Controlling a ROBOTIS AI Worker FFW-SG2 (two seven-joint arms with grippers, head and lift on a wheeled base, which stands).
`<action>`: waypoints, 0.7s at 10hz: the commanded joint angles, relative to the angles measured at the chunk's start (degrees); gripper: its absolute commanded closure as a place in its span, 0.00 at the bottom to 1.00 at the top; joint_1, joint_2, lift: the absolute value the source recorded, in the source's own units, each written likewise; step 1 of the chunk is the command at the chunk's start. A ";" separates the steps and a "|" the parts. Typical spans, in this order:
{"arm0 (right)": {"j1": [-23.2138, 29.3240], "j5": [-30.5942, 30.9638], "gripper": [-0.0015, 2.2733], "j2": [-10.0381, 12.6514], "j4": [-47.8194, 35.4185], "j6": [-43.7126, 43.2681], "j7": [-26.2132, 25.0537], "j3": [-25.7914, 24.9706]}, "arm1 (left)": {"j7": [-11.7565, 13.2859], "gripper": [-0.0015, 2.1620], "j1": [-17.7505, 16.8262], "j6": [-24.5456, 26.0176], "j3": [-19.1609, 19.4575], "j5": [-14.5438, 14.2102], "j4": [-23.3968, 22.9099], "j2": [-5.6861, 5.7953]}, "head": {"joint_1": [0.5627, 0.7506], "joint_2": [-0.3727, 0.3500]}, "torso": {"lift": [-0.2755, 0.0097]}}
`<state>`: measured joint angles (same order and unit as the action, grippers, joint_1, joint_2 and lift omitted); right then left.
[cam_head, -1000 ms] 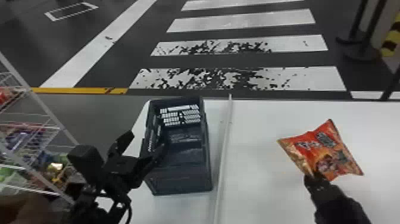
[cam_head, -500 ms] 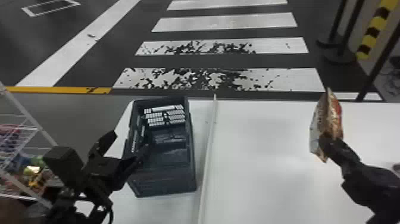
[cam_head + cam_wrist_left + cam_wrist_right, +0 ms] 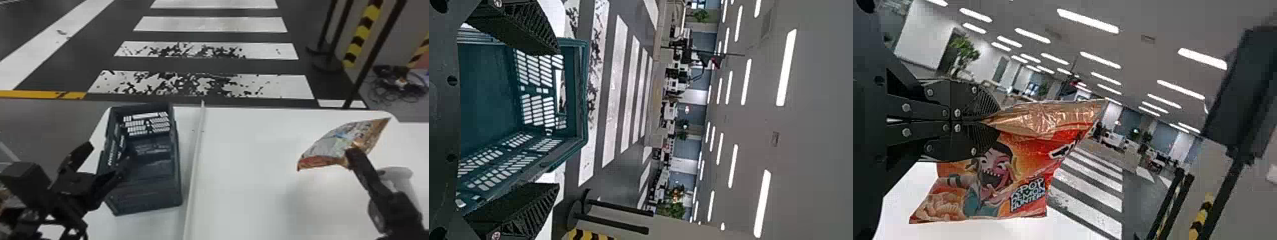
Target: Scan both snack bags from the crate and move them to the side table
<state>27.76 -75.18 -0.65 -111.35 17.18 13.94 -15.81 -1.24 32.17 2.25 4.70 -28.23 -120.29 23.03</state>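
We have R gripper (image 3: 351, 153) clamped on snack bag (image 3: 332, 143), 3 o'clk; cartoon face + lettering on pkg. Our L gripper (image 3: 105, 156): open, 8 o'clk, by crate (image 3: 150, 198).

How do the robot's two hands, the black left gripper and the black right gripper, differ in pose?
The left gripper has its fingers spread wide apart, while the right gripper is closed on an orange-and-red snack bag. The left gripper is at the dark blue-grey plastic crate; the right gripper is over toward the white table's right side. Both are black with two fingers.
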 commanded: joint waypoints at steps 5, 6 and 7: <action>1.33 -26.16 0.99 0.70 14.76 -0.34 4.78 -0.45 | 0.19 0.03 0.09 -0.53 -0.92 0.80 -0.47 -0.18 | 0.70 0.46 | 0.63; 0.63 -27.92 0.99 0.70 17.57 1.24 5.93 -0.19 | 0.19 0.03 0.18 -0.53 -1.01 1.15 -0.64 -0.26 | 0.70 0.45 | 0.63; -0.25 -28.62 0.99 0.70 20.21 2.64 6.89 -0.10 | 0.19 0.03 0.53 -0.53 -1.09 1.42 -0.82 -0.44 | 0.70 0.45 | 0.63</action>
<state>28.04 -103.25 0.00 -92.85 18.99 20.60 -15.99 -1.05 32.50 1.72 3.65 -26.96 -120.99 22.67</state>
